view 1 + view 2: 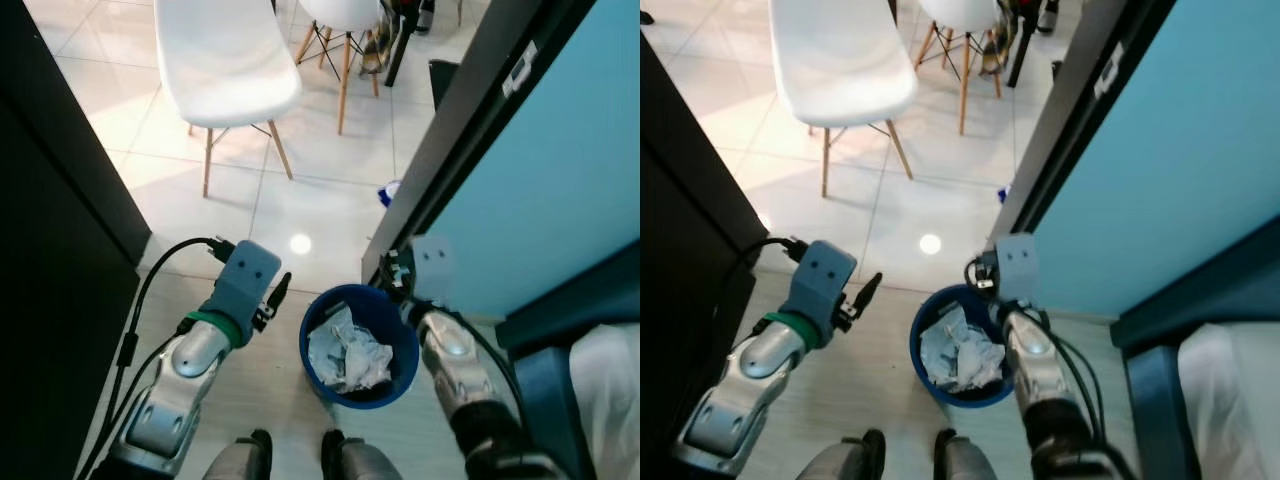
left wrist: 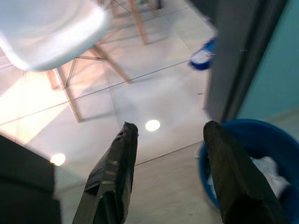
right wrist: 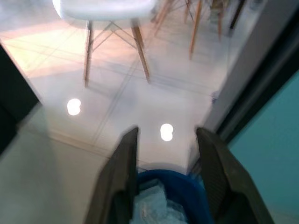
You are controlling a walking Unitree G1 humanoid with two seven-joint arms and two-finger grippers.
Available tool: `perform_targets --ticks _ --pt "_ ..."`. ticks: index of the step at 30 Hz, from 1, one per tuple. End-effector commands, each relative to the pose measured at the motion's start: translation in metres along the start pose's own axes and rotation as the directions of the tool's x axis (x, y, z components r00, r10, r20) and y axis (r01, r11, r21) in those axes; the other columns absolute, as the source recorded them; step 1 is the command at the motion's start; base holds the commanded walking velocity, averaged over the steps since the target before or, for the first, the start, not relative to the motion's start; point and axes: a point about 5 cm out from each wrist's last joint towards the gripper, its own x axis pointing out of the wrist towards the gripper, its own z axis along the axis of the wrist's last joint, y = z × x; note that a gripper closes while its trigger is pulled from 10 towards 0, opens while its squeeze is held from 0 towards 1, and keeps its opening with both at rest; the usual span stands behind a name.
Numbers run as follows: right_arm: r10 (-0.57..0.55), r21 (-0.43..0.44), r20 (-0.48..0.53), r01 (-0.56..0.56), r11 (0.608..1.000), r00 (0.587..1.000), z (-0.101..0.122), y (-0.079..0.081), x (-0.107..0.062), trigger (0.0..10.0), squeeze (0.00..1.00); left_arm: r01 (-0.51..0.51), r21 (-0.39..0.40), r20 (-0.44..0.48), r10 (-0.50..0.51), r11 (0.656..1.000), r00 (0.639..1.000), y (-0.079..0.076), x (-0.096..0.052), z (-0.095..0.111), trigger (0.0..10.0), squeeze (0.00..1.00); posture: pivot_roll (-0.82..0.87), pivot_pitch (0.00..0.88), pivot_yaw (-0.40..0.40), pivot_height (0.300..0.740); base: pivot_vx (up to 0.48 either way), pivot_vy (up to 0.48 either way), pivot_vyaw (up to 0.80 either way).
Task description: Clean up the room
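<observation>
Blue bin [image 1: 390, 305] at robot's feet, holding crumpled paper [image 1: 348, 352]. Left gripper [image 2: 170, 140] spread empty beside bin; right gripper [image 3: 166, 142] spread empty above it, likely post-drop.

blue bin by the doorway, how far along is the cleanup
Done: the blue bin on the floor already holds crumpled white paper. In hand: nothing; the left gripper hangs open beside the bin, and the right gripper is open above its rim, both empty. Left: a small blue and white item lies on the tiles by the door frame, near the white chair.
</observation>
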Motion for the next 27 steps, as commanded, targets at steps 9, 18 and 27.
perform_targets --ticks 9,18,27 --pt "0.020 0.009 0.123 -0.021 1.000 0.992 0.021 0.009 -0.005 10.0 0.00 -0.088 0.000 -0.003 0.088 0.996 0.996 -0.001 0.015 -0.004 10.0 0.00 -0.12 0.055 0.023 0.738 -0.160 0.000 0.00" --pt "0.027 -0.018 0.126 -0.024 1.000 0.992 0.031 0.009 -0.007 10.0 0.00 -0.092 0.003 0.040 0.092 0.996 0.995 -0.009 0.021 0.001 10.0 0.00 -0.13 0.046 0.015 0.738 -0.379 0.000 0.00" --pt "0.019 -0.025 0.111 -0.016 1.000 0.994 0.029 0.008 -0.007 10.0 0.00 -0.092 0.003 0.051 0.092 0.996 0.994 -0.010 0.024 0.000 10.0 0.00 -0.13 0.045 0.022 0.738 -0.386 0.000 0.00"
